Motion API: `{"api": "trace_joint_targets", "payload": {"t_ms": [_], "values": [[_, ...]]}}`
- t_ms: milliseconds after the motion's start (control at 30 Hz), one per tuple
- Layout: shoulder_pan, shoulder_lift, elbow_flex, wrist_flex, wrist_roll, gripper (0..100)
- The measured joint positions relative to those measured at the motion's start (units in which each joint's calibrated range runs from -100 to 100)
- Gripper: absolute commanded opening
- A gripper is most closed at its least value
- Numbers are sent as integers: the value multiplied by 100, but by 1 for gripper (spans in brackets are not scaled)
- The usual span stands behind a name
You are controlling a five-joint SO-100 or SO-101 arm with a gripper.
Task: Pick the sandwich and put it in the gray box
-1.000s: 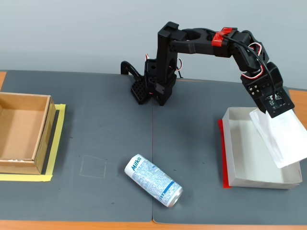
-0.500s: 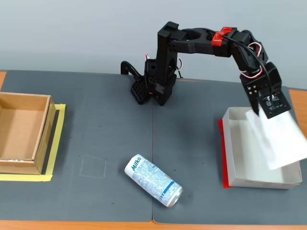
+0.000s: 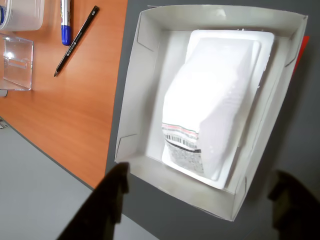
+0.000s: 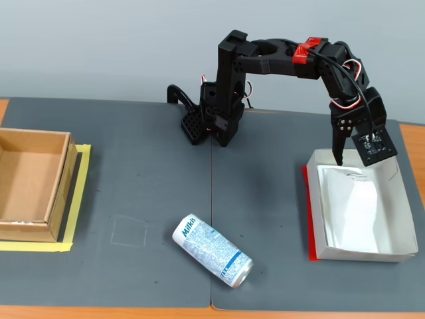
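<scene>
The sandwich lies flat inside the gray box, its printed label end toward 6 o'clock in the wrist view. In the fixed view the same sandwich fills much of the box, which sits at about 4 o'clock from the arm's base on the dark counter. The hand hangs over the box's far end with its fingers spread and nothing between them; in the wrist view two dark fingertips show at the bottom edge, wide apart, clear of the sandwich.

Judged from this, the main work looks done: the sandwich is in the box and let go. What seems left is only for the arm to pull away.

The blue-and-white can lies on its side at about 6 o'clock from the base, and the brown box stands at 9 o'clock on yellow tape; neither is part of the job.

Some things are hard to make out. The white sandwich blends with the pale box floor in the fixed view, so its edges are unclear there. The wrist view cuts off the fingers at the bottom edge. The pens and a clear plastic piece on the orange surface at 10 o'clock are partly cropped.
</scene>
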Motion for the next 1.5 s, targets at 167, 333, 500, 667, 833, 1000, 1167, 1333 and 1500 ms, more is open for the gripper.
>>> {"api": "trace_joint_targets", "payload": {"t_ms": [167, 333, 500, 667, 833, 1000, 1167, 1333, 1500], "values": [[66, -8, 63, 0, 0, 31], [464, -416, 629, 0, 230, 22], [1061, -1257, 1428, 0, 606, 10], [1805, -2302, 2389, 0, 943, 3], [2439, -3381, 3341, 0, 1319, 2], [2903, -4350, 4239, 0, 1597, 2], [3456, -5174, 5047, -139, 1998, 2], [3721, -6168, 6251, -607, 2183, 2], [4075, -7077, 7705, -1154, 2188, 2]]}}
